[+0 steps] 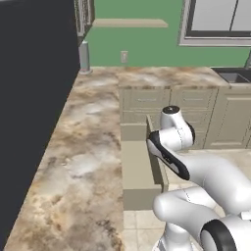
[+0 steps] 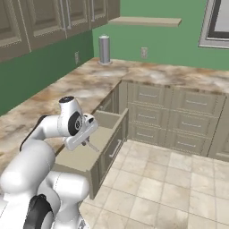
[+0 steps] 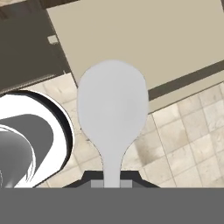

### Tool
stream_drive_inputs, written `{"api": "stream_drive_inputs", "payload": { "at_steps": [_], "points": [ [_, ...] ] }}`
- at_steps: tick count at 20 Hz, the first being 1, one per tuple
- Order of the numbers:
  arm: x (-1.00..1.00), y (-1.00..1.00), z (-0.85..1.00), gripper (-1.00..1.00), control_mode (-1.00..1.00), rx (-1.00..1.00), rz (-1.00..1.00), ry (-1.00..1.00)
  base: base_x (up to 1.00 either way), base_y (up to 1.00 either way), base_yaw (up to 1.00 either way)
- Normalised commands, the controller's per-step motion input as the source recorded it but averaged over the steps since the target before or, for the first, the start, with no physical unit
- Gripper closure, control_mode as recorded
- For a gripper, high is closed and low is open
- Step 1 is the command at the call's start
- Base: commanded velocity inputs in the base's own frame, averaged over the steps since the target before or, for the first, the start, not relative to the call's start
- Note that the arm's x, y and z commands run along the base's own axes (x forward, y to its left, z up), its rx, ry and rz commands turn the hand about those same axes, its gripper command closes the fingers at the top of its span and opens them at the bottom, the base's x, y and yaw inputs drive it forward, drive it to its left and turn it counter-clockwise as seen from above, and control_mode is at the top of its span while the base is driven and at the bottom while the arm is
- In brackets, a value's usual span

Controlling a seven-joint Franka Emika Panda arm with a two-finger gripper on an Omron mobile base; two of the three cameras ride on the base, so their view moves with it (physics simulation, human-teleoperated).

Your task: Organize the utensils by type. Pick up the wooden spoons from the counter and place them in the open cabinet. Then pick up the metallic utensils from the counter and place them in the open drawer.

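I have the grey metal spoon pinched by its handle, bowl pointing away from the hand, so the wide end leads and can go into the drawer first. The pincer is clamped together on the slim handle right at its end, which leaves the whole bowl free. In the hand view the bowl sits partly over the drawer's plain tan floor and partly over the tiled kitchen floor beyond its front edge, so I judge the spoon is not yet fully above the drawer.

From the right base view the hand hangs just over the open drawer, tilted down towards it, a thin grey sliver poking out below. The drawer is pulled well out from the beige cabinets, below the marbled surface, which makes a low drop easy. I would carry the spoon further in before letting go.
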Motion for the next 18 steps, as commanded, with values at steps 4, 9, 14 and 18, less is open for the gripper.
{"api": "stream_drive_inputs", "payload": {
  "at_steps": [4,9,14,18],
  "points": [
    [0.0,0.0,0.0,1.0,1.0,0.0,0.0,0.0,0.1,0.22,-0.18],
    [0.0,0.0,0.0,1.0,1.0,0.0,0.0,0.0,0.22,0.24,-0.11],
    [0.0,0.0,0.0,1.0,1.0,0.0,0.0,0.0,0.37,0.26,-0.08],
    [0.0,0.0,0.0,1.0,1.0,0.0,0.0,0.0,0.13,0.22,-0.07]
  ]
}}
